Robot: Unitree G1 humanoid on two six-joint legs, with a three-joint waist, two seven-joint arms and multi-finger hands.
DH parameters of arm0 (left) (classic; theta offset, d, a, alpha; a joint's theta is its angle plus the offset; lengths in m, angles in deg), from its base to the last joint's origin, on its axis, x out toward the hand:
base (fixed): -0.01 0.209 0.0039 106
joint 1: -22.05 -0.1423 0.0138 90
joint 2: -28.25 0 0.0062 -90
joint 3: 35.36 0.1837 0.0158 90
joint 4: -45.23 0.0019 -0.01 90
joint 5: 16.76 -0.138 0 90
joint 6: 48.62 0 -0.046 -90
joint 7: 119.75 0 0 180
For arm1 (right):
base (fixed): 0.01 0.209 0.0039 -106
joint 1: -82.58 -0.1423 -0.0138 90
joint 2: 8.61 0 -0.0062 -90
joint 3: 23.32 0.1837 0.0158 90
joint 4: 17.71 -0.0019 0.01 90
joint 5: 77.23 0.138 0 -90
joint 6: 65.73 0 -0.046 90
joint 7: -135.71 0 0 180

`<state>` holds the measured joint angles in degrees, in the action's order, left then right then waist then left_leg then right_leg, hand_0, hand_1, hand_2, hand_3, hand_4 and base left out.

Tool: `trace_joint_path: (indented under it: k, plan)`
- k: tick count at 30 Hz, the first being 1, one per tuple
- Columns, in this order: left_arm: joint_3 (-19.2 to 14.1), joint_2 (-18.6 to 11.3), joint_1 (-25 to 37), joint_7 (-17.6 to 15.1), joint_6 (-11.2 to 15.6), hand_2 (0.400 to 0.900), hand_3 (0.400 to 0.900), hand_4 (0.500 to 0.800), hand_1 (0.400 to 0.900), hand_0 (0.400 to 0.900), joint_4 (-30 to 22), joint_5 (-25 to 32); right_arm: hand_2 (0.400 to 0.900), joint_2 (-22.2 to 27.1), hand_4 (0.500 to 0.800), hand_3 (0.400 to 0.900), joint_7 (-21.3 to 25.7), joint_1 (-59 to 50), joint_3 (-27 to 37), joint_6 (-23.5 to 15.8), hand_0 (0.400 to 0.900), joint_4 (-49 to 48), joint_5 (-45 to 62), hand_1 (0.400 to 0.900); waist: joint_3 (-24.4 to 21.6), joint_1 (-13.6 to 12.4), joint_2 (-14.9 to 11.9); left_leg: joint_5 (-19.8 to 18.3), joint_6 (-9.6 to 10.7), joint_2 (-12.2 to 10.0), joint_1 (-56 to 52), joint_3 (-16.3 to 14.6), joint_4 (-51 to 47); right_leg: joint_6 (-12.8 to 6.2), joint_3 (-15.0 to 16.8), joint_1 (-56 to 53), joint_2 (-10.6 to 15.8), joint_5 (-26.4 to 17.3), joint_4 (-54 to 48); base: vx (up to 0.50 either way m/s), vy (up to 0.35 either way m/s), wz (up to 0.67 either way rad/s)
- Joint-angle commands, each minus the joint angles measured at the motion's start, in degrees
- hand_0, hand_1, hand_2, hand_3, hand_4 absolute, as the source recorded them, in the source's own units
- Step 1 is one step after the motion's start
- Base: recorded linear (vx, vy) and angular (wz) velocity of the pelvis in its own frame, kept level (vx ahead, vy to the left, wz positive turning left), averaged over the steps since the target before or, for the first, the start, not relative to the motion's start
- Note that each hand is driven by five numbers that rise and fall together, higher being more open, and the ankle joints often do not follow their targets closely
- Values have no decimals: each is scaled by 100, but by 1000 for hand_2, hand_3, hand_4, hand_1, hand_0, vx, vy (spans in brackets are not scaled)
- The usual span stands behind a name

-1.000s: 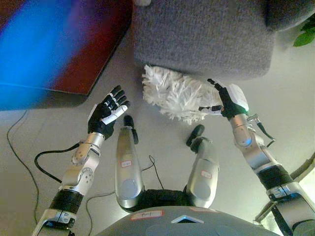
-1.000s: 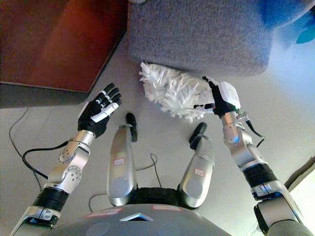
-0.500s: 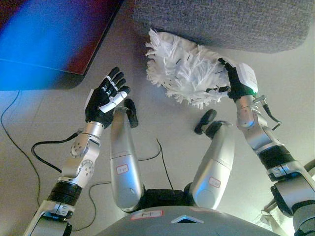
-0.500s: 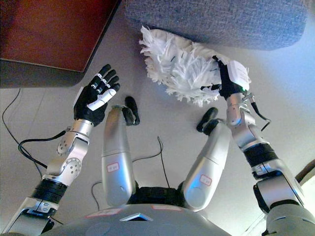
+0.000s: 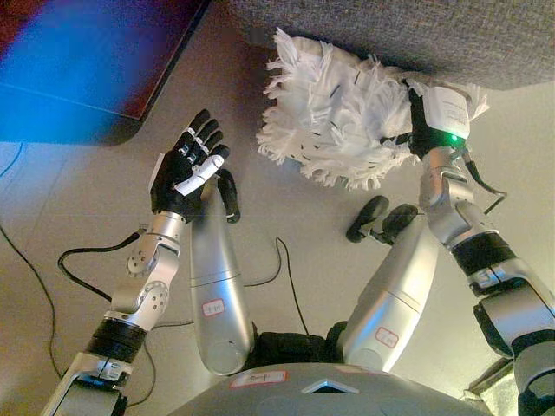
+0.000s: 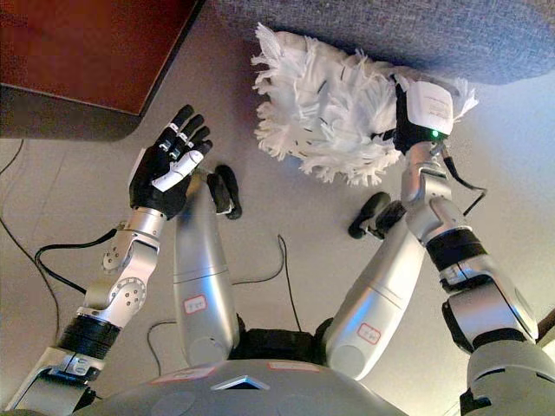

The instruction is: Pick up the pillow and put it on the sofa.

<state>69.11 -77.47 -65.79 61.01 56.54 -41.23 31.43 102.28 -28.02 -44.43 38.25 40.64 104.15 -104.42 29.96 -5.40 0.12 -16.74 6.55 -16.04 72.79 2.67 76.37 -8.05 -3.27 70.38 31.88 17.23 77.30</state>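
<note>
Left eye view is showing the shaggy white pillow (image 5: 342, 113) lying on the floor (image 5: 286, 217), tucked against the front edge of the grey sofa (image 5: 416, 35). Right hand (image 5: 431, 121) is pressing against the pillow's right end, its fingers buried in the fringe, so I cannot tell whether they are curled or straight. Left hand (image 5: 185, 178) is hovering well apart from the pillow, palm up, fingers spread and holding nothing. A dark red piece of furniture (image 6: 78, 48) is sitting at upper left.
</note>
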Motion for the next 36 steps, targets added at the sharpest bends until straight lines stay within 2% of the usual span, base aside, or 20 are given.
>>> trace_joint_path:
  k: [1, 3, 4, 9, 16, 22, 29, 33, 35, 36]
  plan:
    - [62, 41, 167, 251, 222, 900, 900, 800, 900, 900, -721, 114, 900, 22, 800, 900, -621, -565, -109, 512, 900, 738, 280, 900, -16, -369, 195, -1032, -66, -255, -345, 330, 777, -13, 120, 268, 32, -285, -179, 58, -38, 9]
    - [80, 51, 175, 252, 140, 900, 900, 800, 900, 900, -740, 73, 900, -76, 800, 900, -893, -753, -227, 678, 900, 897, 472, 900, -16, -444, 188, -1016, -67, -242, -352, 372, 796, -4, 106, 239, 54, -283, -149, 53, -57, 10]
    - [91, 48, 170, 281, 84, 900, 900, 800, 900, 900, -763, 63, 400, -130, 500, 400, -1107, -889, -277, 789, 400, 1012, 520, 400, -16, -493, 191, -1002, -64, -232, -359, 392, 806, 2, 94, 221, 65, -284, -127, 39, -48, 9]
    - [182, 119, 149, 325, -15, 900, 900, 800, 900, 900, -801, -39, 400, -388, 500, 400, -1267, -1213, -390, 914, 400, 1299, 845, 400, -16, -609, 233, -952, -69, -197, -403, 412, 802, 34, 32, 109, 101, -290, -127, 24, -17, 5]
    - [282, 183, 104, 221, -27, 900, 900, 800, 900, 900, -835, -75, 400, -589, 500, 400, -1160, -1297, -436, 1070, 400, 1383, 1108, 400, -16, -663, 265, -972, -93, -193, -414, 462, 933, 65, 37, 76, 107, -262, -3, 2, 0, 0]
    - [386, 247, 134, 106, 10, 900, 900, 800, 900, 900, -832, -105, 400, -727, 500, 400, -998, -1318, -406, 1016, 400, 1432, 1240, 400, -16, -662, 304, -992, -110, -195, -424, 449, 936, 67, 25, 61, 95, -249, -4, 3, 5, -1]
    - [410, 310, 115, -51, 35, 900, 900, 800, 900, 900, -829, -129, 400, -731, 500, 400, -774, -1199, -288, 790, 400, 1128, 1786, 400, -16, -634, 296, -975, -120, -209, -496, 412, 850, 73, -33, -51, 81, -244, -81, -1, 0, 0]
    - [316, 320, 15, -199, 37, 900, 900, 800, 900, 900, -799, -79, 400, -626, 500, 400, -690, -1056, -87, 444, 400, 654, 2098, 400, -16, -586, 254, -900, -132, -226, -707, 313, 601, 64, -156, -295, 33, -321, -354, -17, 2, -7]
    - [260, 340, -29, -377, 62, 900, 900, 800, 900, 900, -752, 21, 400, -571, 500, 400, -660, -941, 27, 281, 400, 368, 2153, 400, -16, -557, 222, -830, -158, -254, -882, 245, 385, 58, -240, -493, 1, -390, -573, -21, -7, -11]
    - [204, 365, -44, -491, 92, 900, 900, 800, 900, 900, -711, 55, 400, -520, 500, 400, -574, -835, 104, 76, 400, 158, 2138, 400, -16, -527, 191, -778, -175, -290, -1028, 189, 206, 41, -293, -645, -19, -453, -753, -15, -16, -11]
